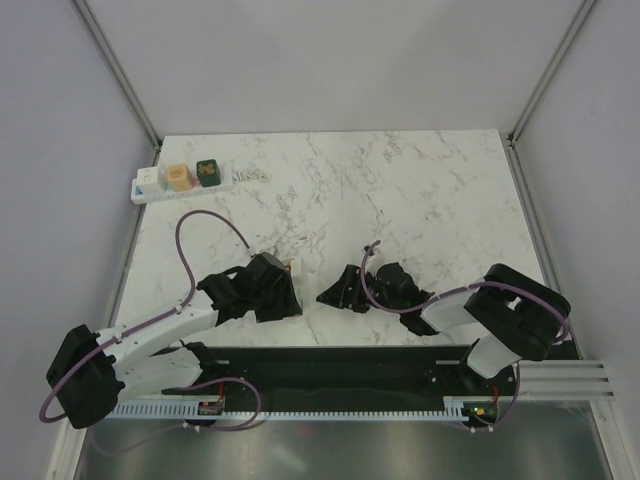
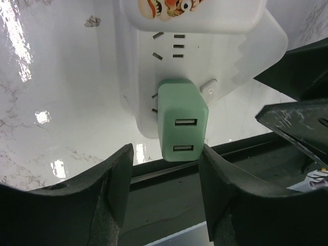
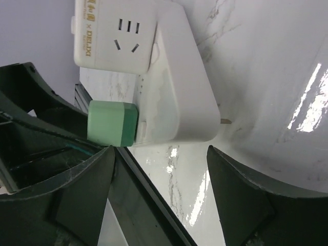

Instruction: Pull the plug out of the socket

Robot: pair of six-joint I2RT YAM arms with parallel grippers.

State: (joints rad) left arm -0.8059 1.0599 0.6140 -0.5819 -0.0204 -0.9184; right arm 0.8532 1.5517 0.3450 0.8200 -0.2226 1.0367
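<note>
A mint-green plug (image 2: 182, 120) with two USB ports sits pushed into a white socket block (image 2: 138, 77) lying on the marble table near the front edge. My left gripper (image 2: 165, 159) is open just below it; the right finger (image 2: 215, 174) is at the plug's corner and the left finger (image 2: 115, 179) stands clear. In the right wrist view the green plug (image 3: 111, 123) is at the block's (image 3: 177, 92) left end. My right gripper (image 3: 161, 159) is open and wide, touching nothing. From above, the block (image 1: 290, 267) peeks out beside the left gripper (image 1: 283, 290), facing the right gripper (image 1: 335, 293).
A long white power strip (image 1: 185, 178) with coloured outlet faces and a short cord lies at the back left corner. The black base rail (image 1: 330, 365) runs along the near edge just in front of the block. Grey walls close the table's left and right sides.
</note>
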